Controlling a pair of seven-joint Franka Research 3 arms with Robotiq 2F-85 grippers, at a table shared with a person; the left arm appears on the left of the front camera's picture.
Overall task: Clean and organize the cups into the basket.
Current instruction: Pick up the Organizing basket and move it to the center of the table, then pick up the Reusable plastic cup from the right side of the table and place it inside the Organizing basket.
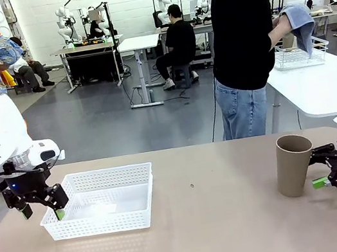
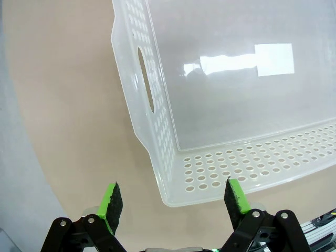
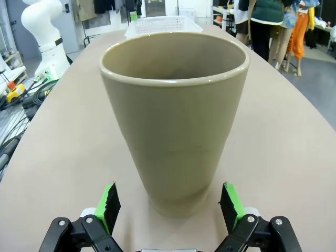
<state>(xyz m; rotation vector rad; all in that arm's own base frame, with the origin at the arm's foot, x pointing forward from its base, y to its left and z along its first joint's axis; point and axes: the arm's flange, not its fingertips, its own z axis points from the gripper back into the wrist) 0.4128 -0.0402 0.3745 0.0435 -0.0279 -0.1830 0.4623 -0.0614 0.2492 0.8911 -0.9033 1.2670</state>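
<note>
The broad tan worktop carries everything. Across it a person works a blue-grey cloth, likely wiping a cup, though what it wraps is hidden. The shallow white perforated plastic basket sits empty at the left, ready to receive. A tall tan-brown matte tumbler stands upright at the right, well apart from the basket. The right pincer is spread wide, its green pads flanking the tumbler's base without touching, seemingly lined up to grasp. The left pincer, equally wide and empty, hovers at the basket's left end.
</note>
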